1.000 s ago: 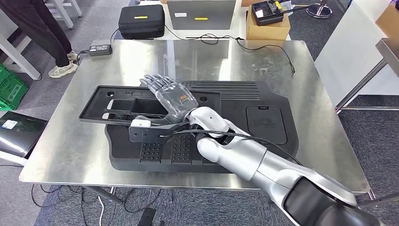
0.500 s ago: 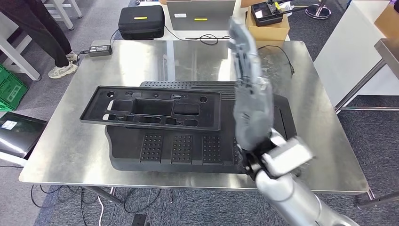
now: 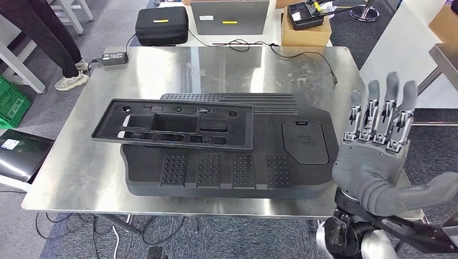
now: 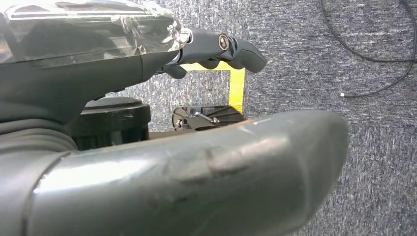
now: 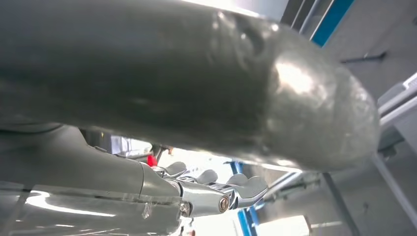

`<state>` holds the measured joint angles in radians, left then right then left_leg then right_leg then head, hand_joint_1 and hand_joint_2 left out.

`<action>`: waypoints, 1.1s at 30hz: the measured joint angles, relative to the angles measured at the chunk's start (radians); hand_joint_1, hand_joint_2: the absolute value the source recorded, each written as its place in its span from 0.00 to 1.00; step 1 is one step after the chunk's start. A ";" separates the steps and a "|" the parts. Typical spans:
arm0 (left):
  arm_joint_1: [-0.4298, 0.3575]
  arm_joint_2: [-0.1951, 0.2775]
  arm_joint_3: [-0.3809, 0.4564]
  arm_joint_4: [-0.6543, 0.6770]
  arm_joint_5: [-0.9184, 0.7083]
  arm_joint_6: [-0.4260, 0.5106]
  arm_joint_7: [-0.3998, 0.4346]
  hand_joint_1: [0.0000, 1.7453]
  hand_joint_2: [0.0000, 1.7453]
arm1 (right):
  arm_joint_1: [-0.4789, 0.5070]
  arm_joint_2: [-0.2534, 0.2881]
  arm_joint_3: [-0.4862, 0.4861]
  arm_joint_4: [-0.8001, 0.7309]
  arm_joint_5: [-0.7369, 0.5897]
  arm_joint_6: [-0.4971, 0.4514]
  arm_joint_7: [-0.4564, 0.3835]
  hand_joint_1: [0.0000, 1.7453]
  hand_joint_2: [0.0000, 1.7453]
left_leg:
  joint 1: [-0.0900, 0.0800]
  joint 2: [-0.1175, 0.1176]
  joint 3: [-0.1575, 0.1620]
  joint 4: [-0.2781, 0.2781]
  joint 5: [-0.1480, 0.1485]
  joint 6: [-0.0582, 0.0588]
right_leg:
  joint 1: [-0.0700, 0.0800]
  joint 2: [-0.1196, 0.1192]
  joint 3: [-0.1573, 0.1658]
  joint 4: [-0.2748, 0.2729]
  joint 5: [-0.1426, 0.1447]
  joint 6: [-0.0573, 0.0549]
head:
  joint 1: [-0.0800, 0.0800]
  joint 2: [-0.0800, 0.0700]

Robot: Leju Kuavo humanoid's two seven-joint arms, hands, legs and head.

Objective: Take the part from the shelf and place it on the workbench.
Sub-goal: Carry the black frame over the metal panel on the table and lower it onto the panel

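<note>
Two black plastic parts lie on the steel workbench (image 3: 81,162): a large ribbed panel (image 3: 281,145) and, across its upper left, a long frame with cut-outs (image 3: 173,125). My right hand (image 3: 375,156) is raised at the table's right edge, fingers (image 3: 381,110) straight up and apart, thumb (image 3: 426,191) out, holding nothing. It is off the parts. The left wrist view has my left hand (image 4: 162,98) over grey carpet, fingers (image 4: 226,49) extended, nothing in it. In the right wrist view the right hand's fingers (image 5: 231,189) also hold nothing.
Behind the workbench sit a black case (image 3: 162,24), a laptop (image 3: 229,16) and a cardboard box (image 3: 308,24) with a cable (image 3: 302,54) trailing onto the table. A person's legs (image 3: 46,38) stand at far left. A white cabinet (image 3: 410,59) flanks the right.
My right hand let go of the frame, lifted off the parts and swung right and toward me, to the table's right edge. The frame and the panel stay where they lay.
</note>
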<state>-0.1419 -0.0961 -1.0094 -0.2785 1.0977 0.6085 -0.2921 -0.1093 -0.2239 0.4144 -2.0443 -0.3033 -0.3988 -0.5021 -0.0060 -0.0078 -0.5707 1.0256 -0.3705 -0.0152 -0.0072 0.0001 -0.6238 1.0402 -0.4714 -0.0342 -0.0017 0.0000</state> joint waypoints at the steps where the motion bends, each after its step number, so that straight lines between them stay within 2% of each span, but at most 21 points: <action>1: -0.001 0.000 0.000 0.000 -0.001 0.000 0.000 0.00 0.00 | 0.011 0.000 -0.009 -0.001 0.000 -0.003 0.000 0.00 0.00 | -0.001 0.000 0.000 0.001 -0.001 0.001 | 0.000 0.000 0.000 0.000 0.000 0.001 | -0.001 0.000; 4: -0.004 0.000 0.000 0.000 -0.007 -0.002 0.006 0.00 0.00 | 0.038 0.000 -0.029 -0.005 -0.002 -0.011 -0.001 0.00 0.00 | -0.004 0.000 -0.002 0.005 0.000 0.006 | -0.002 -0.001 0.001 0.000 0.002 0.007 | -0.001 0.000; 7: -0.011 -0.002 0.000 0.000 -0.011 -0.003 0.019 0.00 0.00 | 0.049 -0.001 -0.037 -0.009 -0.004 -0.006 0.000 0.00 0.00 | 0.002 0.001 0.004 -0.011 0.017 0.018 | -0.002 -0.001 0.003 0.000 0.002 0.018 | -0.002 0.000; 9: -0.016 -0.006 0.000 -0.001 -0.012 -0.004 0.024 0.00 0.00 | 0.050 -0.002 -0.038 -0.010 0.007 -0.002 0.000 0.00 0.00 | 0.008 0.002 0.008 -0.031 0.032 0.026 | -0.002 0.000 -0.015 0.046 -0.042 0.026 | 0.003 0.000; 11: -0.018 -0.009 0.000 -0.002 -0.013 -0.004 0.027 0.00 0.00 | 0.052 -0.003 -0.038 -0.010 0.013 -0.001 0.000 0.00 0.00 | 0.010 0.003 0.004 -0.033 0.037 0.029 | -0.008 0.000 -0.057 0.161 -0.112 0.035 | 0.016 0.000; 12: -0.019 -0.010 0.000 -0.002 -0.014 -0.004 0.028 0.00 0.00 | 0.053 -0.004 -0.038 -0.010 0.013 -0.001 0.000 0.00 0.00 | 0.010 0.004 0.001 -0.032 0.038 0.028 | -0.012 0.000 -0.076 0.215 -0.136 0.039 | 0.021 0.000; 13: -0.019 -0.010 0.000 -0.002 -0.014 -0.004 0.030 0.00 0.00 | 0.055 -0.004 -0.038 -0.010 0.014 -0.001 0.000 0.00 0.00 | 0.012 0.004 -0.002 -0.029 0.039 0.026 | -0.016 -0.001 -0.082 0.244 -0.142 0.044 | 0.025 0.000; 14: -0.019 -0.011 0.000 -0.002 -0.014 -0.004 0.031 0.00 0.00 | 0.055 -0.004 -0.038 -0.010 0.014 -0.001 0.000 0.00 0.00 | 0.014 0.004 -0.006 -0.026 0.040 0.024 | -0.020 -0.001 -0.071 0.234 -0.128 0.048 | 0.027 0.000; 15: -0.019 -0.012 0.000 -0.002 -0.014 -0.004 0.031 0.00 0.00 | 0.055 -0.004 -0.038 -0.010 0.014 -0.001 0.000 0.00 0.00 | 0.018 0.004 -0.011 -0.020 0.040 0.020 | -0.025 -0.001 -0.040 0.189 -0.101 0.054 | 0.028 0.000; 16: -0.020 -0.012 0.000 -0.002 -0.014 -0.004 0.032 0.00 0.00 | 0.054 -0.005 -0.038 -0.010 0.015 -0.001 0.000 0.00 0.00 | 0.022 0.003 -0.016 -0.013 0.039 0.014 | -0.029 -0.001 -0.001 0.119 -0.077 0.061 | 0.031 0.000; 17: -0.021 -0.013 0.000 -0.002 -0.014 -0.004 0.032 0.00 0.00 | 0.054 -0.005 -0.038 -0.010 0.015 -0.001 0.000 0.00 0.00 | 0.025 0.002 -0.023 -0.006 0.038 0.006 | -0.029 0.002 0.033 0.063 -0.058 0.063 | 0.036 0.000; 18: -0.022 -0.013 0.000 -0.002 -0.014 -0.004 0.032 0.00 0.00 | 0.055 -0.005 -0.038 -0.009 0.016 -0.001 0.000 0.00 0.00 | 0.025 0.001 -0.027 0.000 0.037 -0.002 | -0.029 0.006 0.053 0.025 -0.047 0.061 | 0.041 0.000; 20: -0.023 -0.014 0.000 -0.002 -0.014 -0.004 0.032 0.00 0.00 | 0.055 -0.005 -0.038 -0.009 0.016 -0.001 0.000 0.00 0.00 | 0.021 -0.002 -0.033 0.009 0.039 -0.015 | -0.027 0.013 0.056 0.013 -0.047 0.046 | 0.046 0.000; 21: -0.023 -0.014 0.000 -0.002 -0.014 -0.004 0.032 0.00 0.00 | 0.054 -0.005 -0.038 -0.009 0.016 -0.001 0.000 0.00 0.00 | 0.021 -0.003 -0.033 0.012 0.040 -0.018 | -0.028 0.013 0.053 0.013 -0.048 0.040 | 0.044 0.000; 24: -0.023 -0.014 0.000 -0.002 -0.014 -0.004 0.032 0.00 0.00 | 0.054 -0.005 -0.037 -0.009 0.016 -0.001 0.001 0.00 0.00 | 0.021 -0.004 -0.035 0.012 0.043 -0.022 | -0.027 0.013 0.051 0.013 -0.050 0.036 | 0.038 0.000; 25: -0.023 -0.014 0.000 -0.002 -0.014 -0.004 0.032 0.00 0.00 | 0.054 -0.005 -0.037 -0.009 0.016 0.000 0.001 0.00 0.00 | 0.023 -0.004 -0.038 0.017 0.040 -0.026 | -0.026 0.012 0.047 0.013 -0.046 0.030 | 0.034 0.000; 27: -0.023 -0.014 0.000 -0.002 -0.014 -0.003 0.032 0.00 0.00 | 0.054 -0.005 -0.037 -0.009 0.016 0.000 0.001 0.00 0.00 | 0.025 -0.002 -0.079 0.140 -0.054 -0.036 | -0.019 0.006 0.023 0.012 -0.027 0.008 | 0.012 0.000; 29: -0.023 -0.014 0.000 -0.002 -0.014 -0.003 0.032 0.00 0.00 | 0.055 -0.005 -0.037 -0.009 0.017 0.000 0.001 0.00 0.00 | 0.024 0.000 -0.116 0.288 -0.155 -0.036 | -0.009 -0.001 -0.005 0.012 -0.004 -0.008 | -0.010 0.000; 30: -0.024 -0.014 0.000 -0.002 -0.014 -0.003 0.032 0.00 0.00 | 0.055 -0.005 -0.037 -0.009 0.017 0.000 0.001 0.00 0.00 | 0.021 0.000 -0.104 0.296 -0.153 -0.031 | -0.004 -0.002 -0.015 0.012 0.003 -0.009 | -0.014 0.000; 31: -0.024 -0.014 0.000 -0.002 -0.014 -0.003 0.032 0.00 0.00 | 0.055 -0.005 -0.037 -0.009 0.017 0.000 0.001 0.00 0.00 | 0.016 0.000 -0.073 0.266 -0.135 -0.022 | 0.001 -0.002 -0.024 0.012 0.011 -0.011 | -0.018 0.000; 33: -0.026 -0.014 0.000 -0.002 -0.014 -0.003 0.032 0.00 0.00 | 0.055 -0.005 -0.037 -0.009 0.017 0.000 0.001 0.00 0.00 | 0.004 0.002 0.024 0.128 -0.095 0.003 | 0.009 -0.003 -0.038 0.012 0.026 -0.011 | -0.022 0.000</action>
<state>-0.1678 -0.1101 -1.0090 -0.2809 1.0838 0.6054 -0.2602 -0.0548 -0.2285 0.3777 -2.0535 -0.2866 -0.3990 -0.5011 -0.0023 -0.0060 -0.5462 1.1540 -0.4659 -0.0122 0.0019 -0.0030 -0.6621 1.0521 -0.4453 -0.0452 -0.0237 0.0000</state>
